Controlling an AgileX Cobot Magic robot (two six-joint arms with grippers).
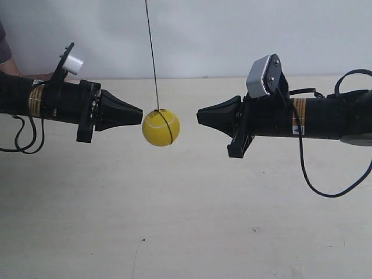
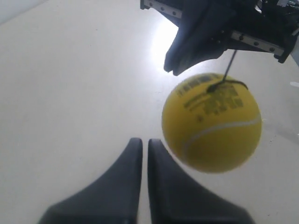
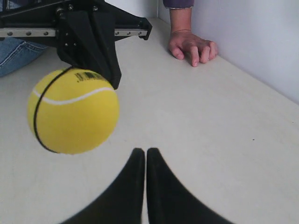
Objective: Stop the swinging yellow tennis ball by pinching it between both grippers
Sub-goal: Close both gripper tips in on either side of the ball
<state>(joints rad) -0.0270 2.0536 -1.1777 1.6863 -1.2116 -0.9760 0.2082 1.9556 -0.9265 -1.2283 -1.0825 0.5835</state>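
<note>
Left claw (image 2: 141, 140), jaws together, sits nearer: yellow tennis ball (image 1: 161, 127) hangs on its string (image 1: 152, 52) just off that tip at 4 o'clock in exterior view, above the worktop (image 1: 186, 221), with right claw (image 3: 141, 150), jaws likewise together, farther off at ball's 3 o'clock.

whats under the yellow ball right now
Just pale table, with the yellow tennis ball hanging clear above it on its string. Nothing else shows beneath. In both wrist views the ball covers the table patch behind it.
</note>
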